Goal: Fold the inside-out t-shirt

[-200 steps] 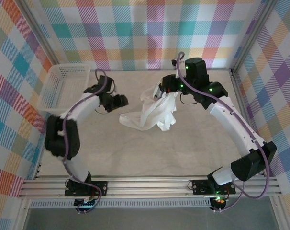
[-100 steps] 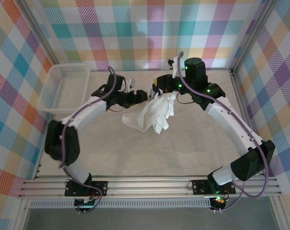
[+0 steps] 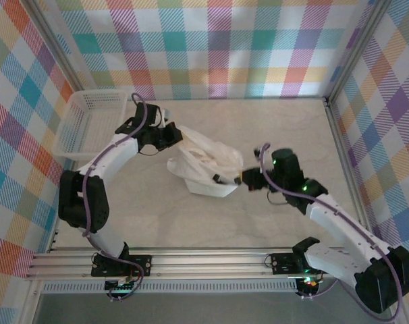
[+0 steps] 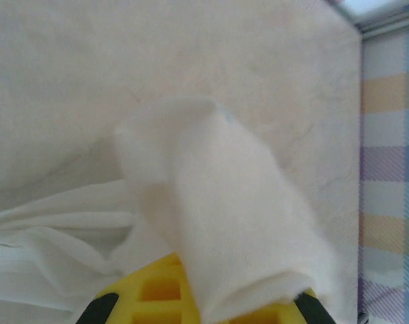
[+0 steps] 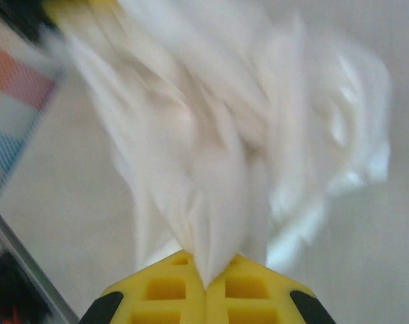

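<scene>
You're looking at the shirt (image 3: 204,165) drawn out into a crumpled white band, running diagonally from far left to near right and pinched at both ends. Its middle hangs in loose, bunched folds. At the left end the cloth curls into a soft roll. At the right end it gathers into narrow pleats, which are blurred.

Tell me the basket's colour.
The basket is white mesh, clearest in the top external view.
</scene>
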